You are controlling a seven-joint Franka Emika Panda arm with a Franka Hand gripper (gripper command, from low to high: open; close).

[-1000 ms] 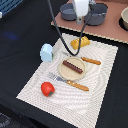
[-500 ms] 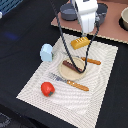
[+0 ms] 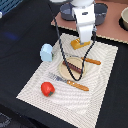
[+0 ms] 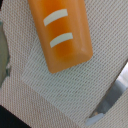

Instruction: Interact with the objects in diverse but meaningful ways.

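Observation:
The yellow-orange ridged bread block [image 3: 76,44] lies at the far edge of the woven placemat [image 3: 102,95]. My gripper [image 3: 85,38] hangs right over it, hiding part of it. In the wrist view the bread block [image 4: 62,35] fills much of the picture, and one grey finger [image 4: 116,92] shows off to its side, not touching it. The jaws stand wide open. The dark brown sausage stick [image 3: 74,66] rests on the tan plate [image 3: 63,71]. The red tomato [image 3: 47,89] sits at the mat's near corner. The pale blue carton [image 3: 46,52] stands just off the mat.
An orange-handled fork [image 3: 70,82] and knife [image 3: 92,61] lie either side of the plate. Two grey pots [image 3: 67,10] [image 3: 101,12] and a pale bowl [image 3: 124,18] stand on the brown board behind. A black cable loops down from the arm across the plate.
The arm has come forward and down from over the grey pots, and the gripper now sits low over the bread block. The toy items have not moved.

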